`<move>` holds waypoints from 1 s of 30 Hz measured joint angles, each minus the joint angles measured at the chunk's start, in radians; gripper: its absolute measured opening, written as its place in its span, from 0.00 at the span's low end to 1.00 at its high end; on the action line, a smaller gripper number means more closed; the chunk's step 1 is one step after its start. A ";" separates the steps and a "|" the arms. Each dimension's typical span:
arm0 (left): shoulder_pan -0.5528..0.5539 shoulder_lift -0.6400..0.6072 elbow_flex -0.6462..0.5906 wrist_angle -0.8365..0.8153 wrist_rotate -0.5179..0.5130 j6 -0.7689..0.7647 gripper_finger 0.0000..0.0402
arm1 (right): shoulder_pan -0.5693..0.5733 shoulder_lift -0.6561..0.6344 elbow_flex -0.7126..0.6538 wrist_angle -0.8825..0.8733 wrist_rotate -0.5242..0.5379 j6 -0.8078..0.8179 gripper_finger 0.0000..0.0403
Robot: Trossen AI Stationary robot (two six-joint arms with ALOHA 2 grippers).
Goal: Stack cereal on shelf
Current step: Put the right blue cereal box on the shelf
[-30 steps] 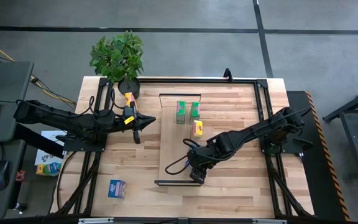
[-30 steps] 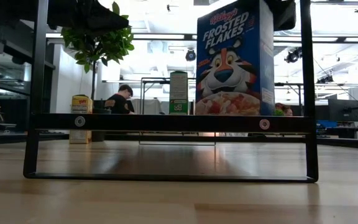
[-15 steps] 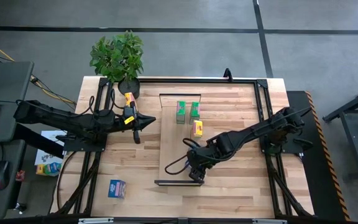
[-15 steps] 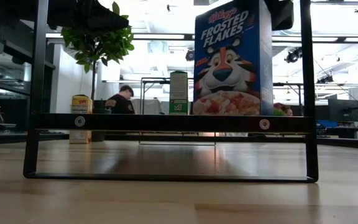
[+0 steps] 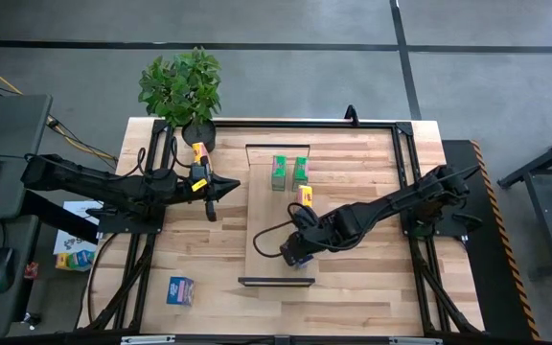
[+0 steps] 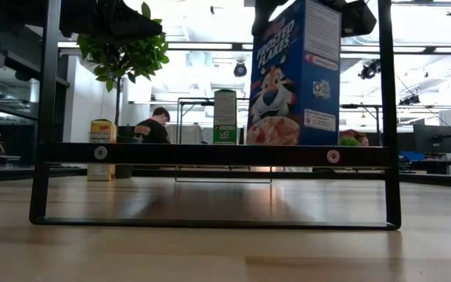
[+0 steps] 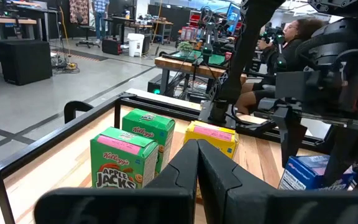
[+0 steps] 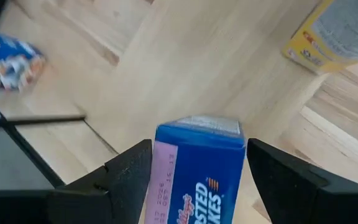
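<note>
Open lab floor behind, with a seated person (image 6: 156, 125) in the background of the low view and another seated person (image 7: 278, 59) in the left wrist view. Striped wood worktop (image 5: 353, 297) carries everything, black frame rails round its edges.

Shelf (image 5: 271, 216): long light plank down the middle of the worktop, black bracket at each short end; near bracket fills the low view (image 6: 210, 154).

Potted plant (image 5: 182, 86) at the far left corner of the worktop.

Right arm reaches in from the right, over the near half of the shelf. Right gripper (image 5: 296, 251) has its fingers (image 8: 126, 177) closed on a blue cereal box (image 8: 197, 165), one finger on each side face, holding it upright. In the low view this box (image 6: 294, 74) stands behind the near bracket, turned so front and side panels both show; can't tell whether its base touches the plank.

Left arm waits over the worktop's left side, left gripper (image 5: 212, 196) beside the shelf's left edge, fingers (image 7: 197, 171) pressed together, holding nothing.

Two green cereal boxes (image 5: 288, 172) upright side by side at the shelf's far end. Yellow cereal box (image 5: 304, 195) just nearer, on the shelf, close to the right arm. Second yellow box (image 5: 199, 153) on the worktop by the plant pot. Second blue box (image 5: 180, 288) at the near left of the worktop, well apart from the shelf.
</note>
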 joint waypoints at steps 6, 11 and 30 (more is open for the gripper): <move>0.000 0.000 0.000 0.000 0.000 0.000 0.00 | 0.000 0.000 0.000 0.010 0.069 0.088 0.64; 0.000 0.000 0.000 0.000 0.000 0.000 0.00 | 0.000 0.000 0.000 0.037 0.173 0.081 0.64; 0.000 0.000 0.000 0.000 0.000 0.001 0.00 | 0.044 -0.002 0.082 0.283 0.144 -0.570 0.54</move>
